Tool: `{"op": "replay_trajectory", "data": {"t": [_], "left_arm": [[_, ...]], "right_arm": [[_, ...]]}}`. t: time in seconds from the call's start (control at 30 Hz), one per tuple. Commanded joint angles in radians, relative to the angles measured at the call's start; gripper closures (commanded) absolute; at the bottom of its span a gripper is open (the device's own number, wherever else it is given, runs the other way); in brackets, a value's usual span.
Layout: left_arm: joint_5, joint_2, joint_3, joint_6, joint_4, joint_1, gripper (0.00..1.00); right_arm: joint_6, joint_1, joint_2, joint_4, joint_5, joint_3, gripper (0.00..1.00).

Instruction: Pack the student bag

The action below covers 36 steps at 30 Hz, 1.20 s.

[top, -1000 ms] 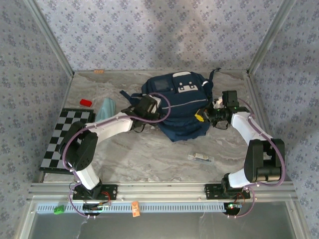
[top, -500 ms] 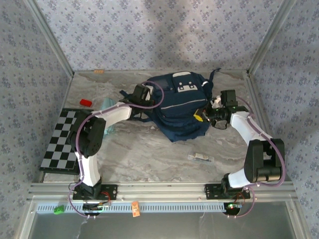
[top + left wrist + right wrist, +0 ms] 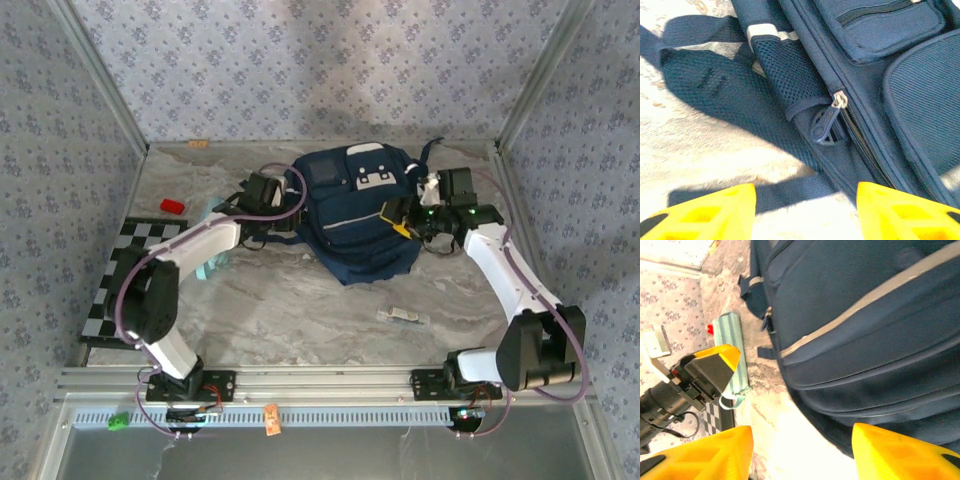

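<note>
**Both grippers flank the bag**

The bag [image 3: 360, 215] lies in the upper centre of the overhead view, on the marble table [image 3: 290, 310]. The left gripper [image 3: 805, 210] is at the bag's left edge, jaws spread and empty. A zipper pull [image 3: 827, 125] shows just right of centre in its wrist view. The right gripper [image 3: 800, 450] is at the bag's right edge, jaws likewise spread and empty. A teal pouch [image 3: 732, 352] lies at the left of the right wrist view.

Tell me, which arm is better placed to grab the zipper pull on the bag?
Left, probably: the left gripper, open, faces the zipper pull on the student bag; the right gripper faces plain fabric.
</note>
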<state>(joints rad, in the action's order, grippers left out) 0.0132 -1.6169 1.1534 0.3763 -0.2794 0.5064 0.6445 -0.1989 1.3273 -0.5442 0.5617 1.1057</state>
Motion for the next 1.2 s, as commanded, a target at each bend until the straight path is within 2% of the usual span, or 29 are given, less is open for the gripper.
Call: {"op": "replay_trajectory", "data": {"t": [0.0,0.17,0.33,0.4,0.5,0.6,0.8,0.97,1.07,1.17], "left_arm": [[0.057,0.090,0.004,0.048,-0.169,-0.021,0.41],[0.148,0.124,0.032,0.055,-0.320,-0.112,0.34],[0.126,0.078,0.074,0.063,-0.361,-0.263,0.30],[0.094,0.061,0.093,0.070,-0.364,-0.298,0.30],[0.052,0.046,0.088,0.065,-0.334,-0.302,0.30],[0.069,0.009,0.087,0.066,-0.314,-0.318,0.27],[0.123,-0.082,0.146,0.069,-0.319,-0.396,0.22],[0.060,-0.227,0.229,0.059,-0.356,-0.445,0.18],[-0.034,-0.277,0.230,0.089,-0.377,-0.444,0.18],[-0.162,-0.242,0.144,0.165,-0.322,-0.415,0.17]], "right_arm": [[-0.086,-0.114,0.003,-0.094,-0.108,0.038,0.39],[-0.082,-0.279,0.046,-0.061,-0.210,0.036,0.36],[-0.091,-0.396,0.101,-0.018,-0.268,0.056,0.35],[-0.093,-0.413,0.117,-0.021,-0.301,0.063,0.35],[-0.091,-0.425,0.131,-0.016,-0.309,0.066,0.35],[-0.110,-0.466,0.149,-0.025,-0.339,0.079,0.34],[-0.100,-0.479,0.171,-0.004,-0.319,0.095,0.34],[-0.094,-0.484,0.185,0.004,-0.320,0.065,0.34],[-0.107,-0.484,0.196,-0.015,-0.336,0.078,0.34],[-0.117,-0.487,0.211,-0.020,-0.345,0.079,0.34]]}}
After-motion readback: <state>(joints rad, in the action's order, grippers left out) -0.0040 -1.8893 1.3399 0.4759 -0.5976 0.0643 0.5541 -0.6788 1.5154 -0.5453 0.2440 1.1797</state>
